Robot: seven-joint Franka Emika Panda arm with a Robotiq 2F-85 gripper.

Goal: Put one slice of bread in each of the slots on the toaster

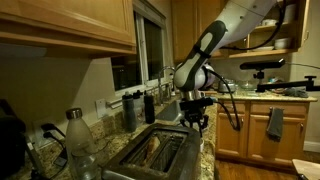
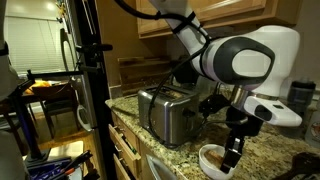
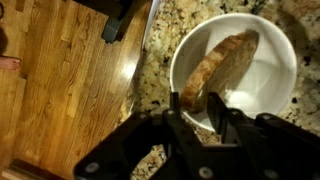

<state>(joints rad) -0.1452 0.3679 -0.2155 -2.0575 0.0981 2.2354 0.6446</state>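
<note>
Brown crusty bread slice lies in round white bowl; black Robotiq gripper straddles its near end, cannot tell if clamped. Silver metal toaster just beside bowl.

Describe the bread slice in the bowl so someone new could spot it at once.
Find the speckled stone counter beside the wood floor; on it sits a white bowl. The bread is the single golden-brown slice lying inside, the only food in that bowl.
</note>
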